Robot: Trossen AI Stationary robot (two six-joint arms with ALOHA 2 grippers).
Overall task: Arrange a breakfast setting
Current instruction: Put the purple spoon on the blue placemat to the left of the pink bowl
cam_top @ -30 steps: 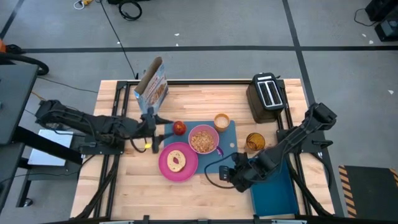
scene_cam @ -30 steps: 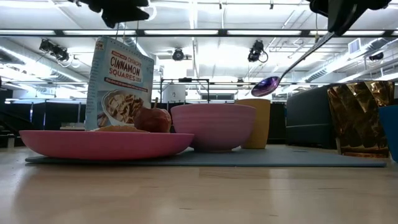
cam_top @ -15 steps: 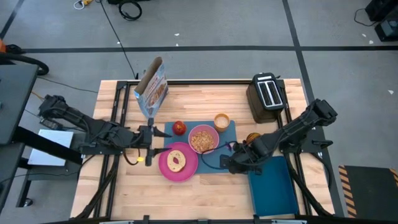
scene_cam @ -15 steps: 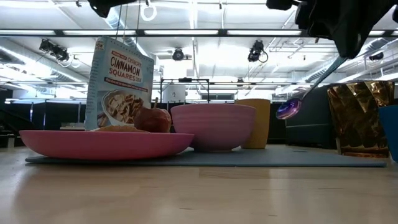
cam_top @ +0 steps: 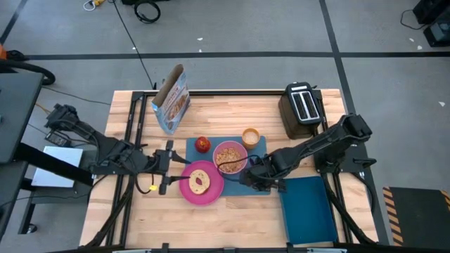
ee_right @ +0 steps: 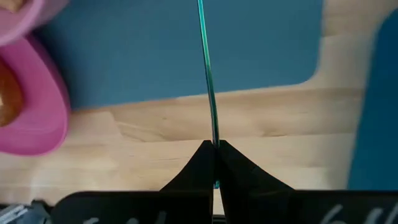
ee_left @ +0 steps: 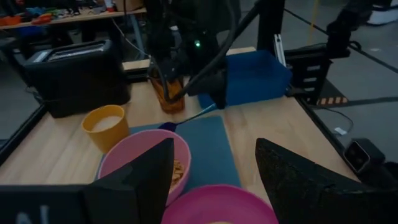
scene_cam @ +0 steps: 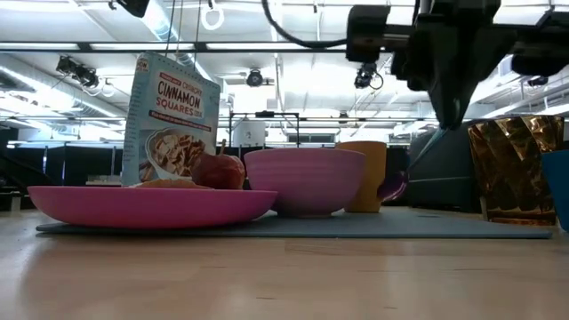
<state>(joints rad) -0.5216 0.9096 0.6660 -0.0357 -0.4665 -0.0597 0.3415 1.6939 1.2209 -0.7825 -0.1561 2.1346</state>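
Right end effector [cam_top: 254,176] is clamped shut on the blue-purple spoon [ee_left: 186,118] handle, over the blue mat [cam_top: 261,151] just right of the pink bowl [cam_top: 229,156]. Spoon bowl sits low near the mat, possibly touching, beside the amber cup [scene_cam: 366,175]. Left end effector [cam_top: 167,161] waits left of the pink plate [cam_top: 202,184], fingers [ee_left: 134,180] apart, holding nothing. Bagel [cam_top: 200,182] on plate, apple [cam_top: 203,144] on mat.

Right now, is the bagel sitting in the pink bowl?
No, the bagel lies on the pink plate; the pink bowl holds cereal.
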